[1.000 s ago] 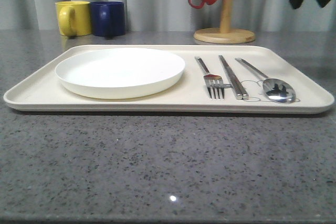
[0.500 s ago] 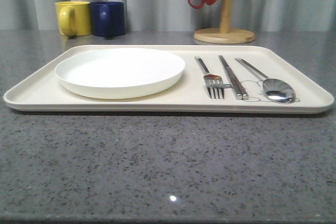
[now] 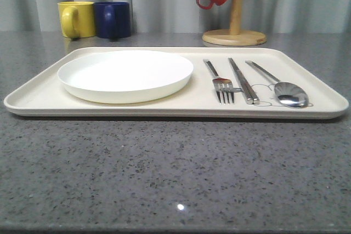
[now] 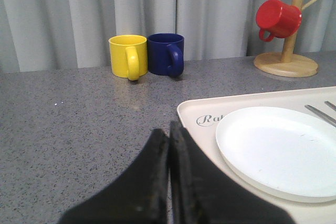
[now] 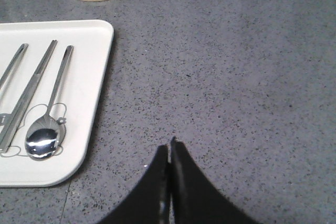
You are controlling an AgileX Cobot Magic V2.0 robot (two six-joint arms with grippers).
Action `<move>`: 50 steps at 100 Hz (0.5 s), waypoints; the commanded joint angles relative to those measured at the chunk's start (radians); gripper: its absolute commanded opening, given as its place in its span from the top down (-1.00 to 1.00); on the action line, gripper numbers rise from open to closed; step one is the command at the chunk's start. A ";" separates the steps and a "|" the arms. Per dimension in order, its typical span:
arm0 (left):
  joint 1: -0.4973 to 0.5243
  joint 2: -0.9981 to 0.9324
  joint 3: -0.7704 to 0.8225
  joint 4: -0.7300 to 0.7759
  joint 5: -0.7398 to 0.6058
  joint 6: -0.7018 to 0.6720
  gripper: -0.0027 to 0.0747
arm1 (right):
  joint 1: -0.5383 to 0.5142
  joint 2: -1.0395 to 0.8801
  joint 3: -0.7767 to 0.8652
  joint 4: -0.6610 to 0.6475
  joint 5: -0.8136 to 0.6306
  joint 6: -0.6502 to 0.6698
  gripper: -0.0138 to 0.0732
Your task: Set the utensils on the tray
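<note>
Right gripper (image 5: 169,148) closed, empty, beside tray (image 5: 100,77); spoon (image 5: 46,139) on it.

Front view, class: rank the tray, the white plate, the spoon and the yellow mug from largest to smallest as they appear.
1. Tray
2. White plate
3. Spoon and yellow mug: too close to rank; the spoon looks longer but slimmer, and the mug stands farther from the camera.

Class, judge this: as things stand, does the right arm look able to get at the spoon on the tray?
Probably yes. The spoon lies uncovered at the tray's right edge, and bare countertop separates it from the shut right tool.
</note>
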 commanded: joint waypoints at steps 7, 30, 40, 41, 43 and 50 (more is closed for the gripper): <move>-0.008 0.004 -0.028 -0.003 -0.075 -0.009 0.98 | -0.007 -0.018 -0.016 -0.032 -0.070 -0.008 0.86; -0.008 0.004 -0.028 -0.003 -0.075 -0.009 0.98 | -0.007 -0.018 -0.016 -0.032 -0.070 -0.008 0.86; -0.008 0.004 -0.028 -0.003 -0.075 -0.009 0.98 | -0.007 -0.018 -0.016 -0.032 -0.070 -0.008 0.86; -0.008 0.004 -0.028 -0.003 -0.075 -0.009 0.98 | -0.007 -0.018 -0.016 -0.032 -0.070 -0.008 0.86; -0.008 0.004 -0.028 -0.003 -0.075 -0.009 0.98 | -0.007 -0.018 -0.016 -0.032 -0.070 -0.008 0.86; -0.008 0.004 -0.028 -0.003 -0.075 -0.009 0.98 | -0.007 -0.018 -0.016 -0.032 -0.070 -0.008 0.86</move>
